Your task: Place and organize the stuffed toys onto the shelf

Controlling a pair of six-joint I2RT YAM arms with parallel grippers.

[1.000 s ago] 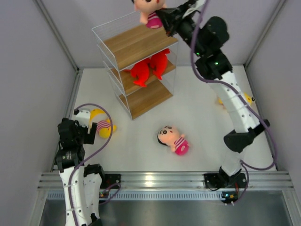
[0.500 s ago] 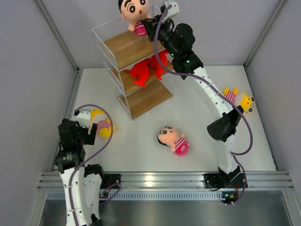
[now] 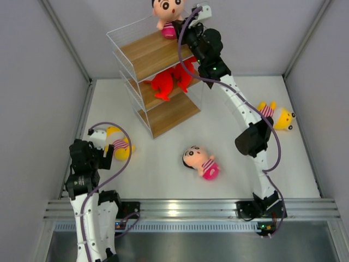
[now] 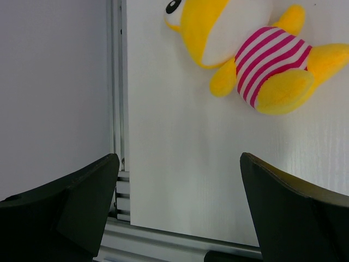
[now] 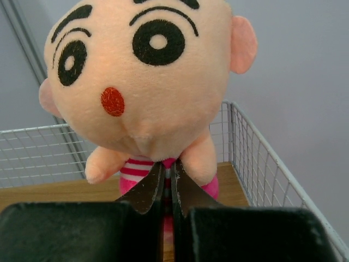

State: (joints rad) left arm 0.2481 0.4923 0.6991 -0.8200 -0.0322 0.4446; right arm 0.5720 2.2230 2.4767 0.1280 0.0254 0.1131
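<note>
My right gripper is shut on a boy doll and holds it upright over the back right corner of the top board of the shelf. In the right wrist view the fingers pinch the doll's striped shirt under its big head. Two red sharks lie on the middle board. A second boy doll lies on the table. A yellow figure lies by my left gripper, which is open and empty; the figure shows ahead of it. Another yellow figure lies at the right.
The shelf's bottom board holds nothing. White walls close in the table on three sides. A metal rail runs along the near edge, and a side rail lies close to my left gripper.
My right arm has shifted the boy doll slightly right and down toward the back corner of the top board. The left arm has barely moved.
</note>
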